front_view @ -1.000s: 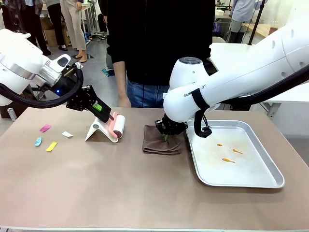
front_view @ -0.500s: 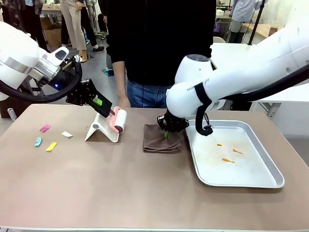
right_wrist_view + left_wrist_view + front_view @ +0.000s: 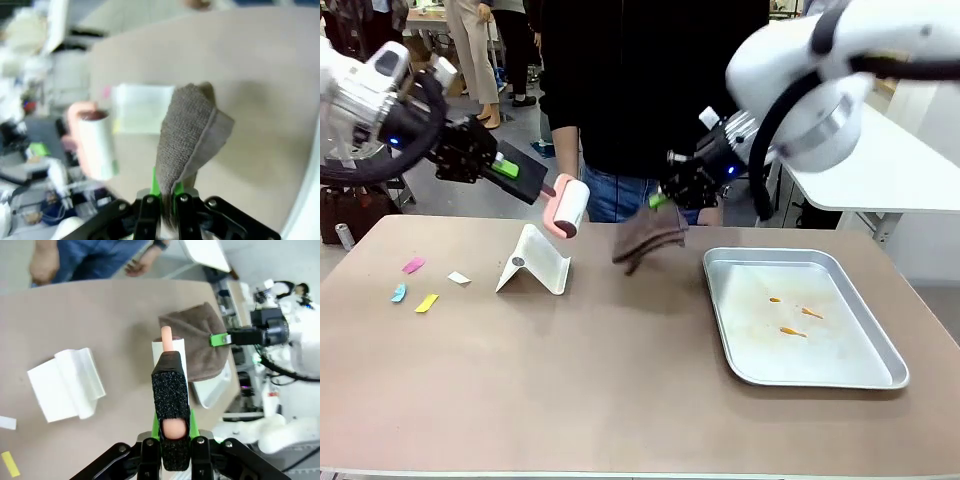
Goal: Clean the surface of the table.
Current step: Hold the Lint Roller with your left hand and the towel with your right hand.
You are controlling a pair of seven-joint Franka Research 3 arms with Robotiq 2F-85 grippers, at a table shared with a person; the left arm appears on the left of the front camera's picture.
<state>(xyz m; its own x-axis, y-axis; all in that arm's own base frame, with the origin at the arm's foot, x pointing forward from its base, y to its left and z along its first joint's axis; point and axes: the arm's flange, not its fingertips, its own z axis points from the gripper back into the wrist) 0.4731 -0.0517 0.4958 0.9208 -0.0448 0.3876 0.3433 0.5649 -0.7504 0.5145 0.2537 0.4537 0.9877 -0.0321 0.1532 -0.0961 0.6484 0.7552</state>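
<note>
Brown cloth (image 3: 648,238) pinched by right gripper (image 3: 659,202) | left gripper (image 3: 532,188) clamps lint roller (image 3: 570,207)

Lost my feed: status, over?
Left gripper shut on lint roller, airborne. Right gripper shut on brown cloth, airborne. Table: paper scraps, white stand, tray on top.

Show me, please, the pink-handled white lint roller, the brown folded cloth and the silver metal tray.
pink-handled white lint roller (image 3: 572,205), front view: on the white roll.
brown folded cloth (image 3: 650,238), front view: on the middle of the hanging fold.
silver metal tray (image 3: 850,350), front view: on a bare part of its floor.
</note>
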